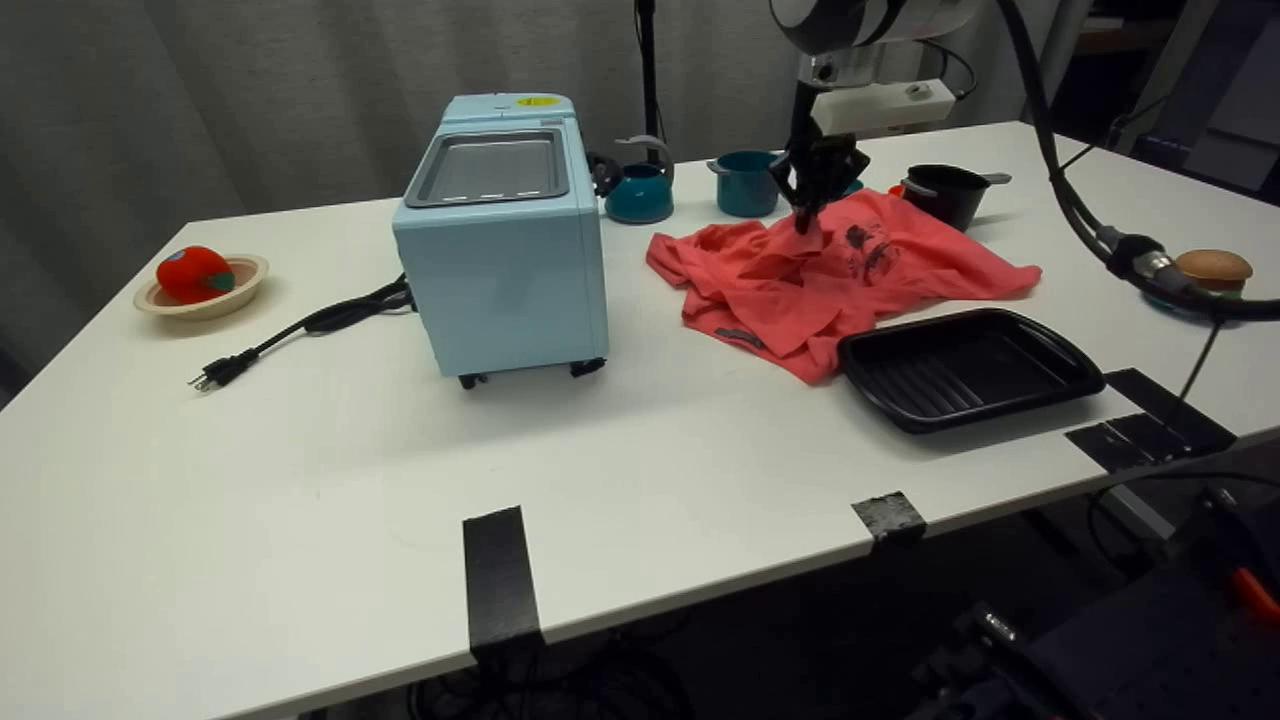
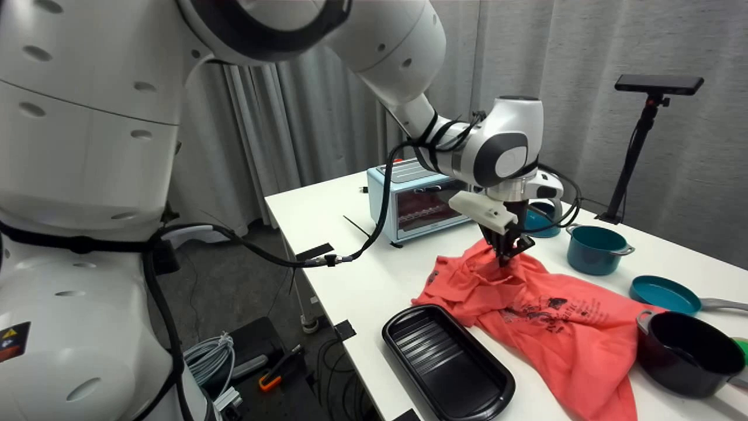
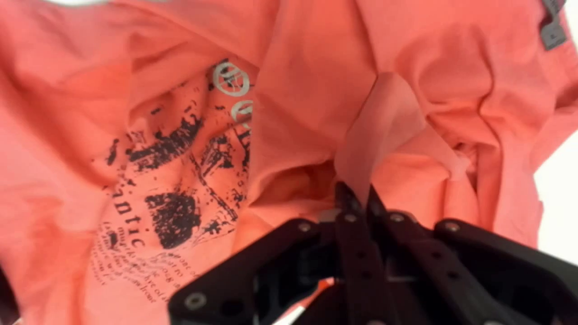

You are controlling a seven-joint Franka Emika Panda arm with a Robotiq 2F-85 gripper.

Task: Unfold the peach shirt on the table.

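Note:
The peach shirt lies crumpled on the white table, its dark print showing in all views. One end is bunched in folds; the other spreads flatter towards the pots. Above the bunched part, my gripper is shut on a thin fold of the shirt, which rises between the fingertips in the wrist view. Both exterior views have the gripper pointing down, its tips at the cloth. A grey tag shows at the wrist view's upper right corner.
A black baking pan sits against or close beside the shirt's front edge. The blue toaster oven stands beside the shirt. Behind are a teal pot, a teal frying pan and a black pot, which touches the cloth.

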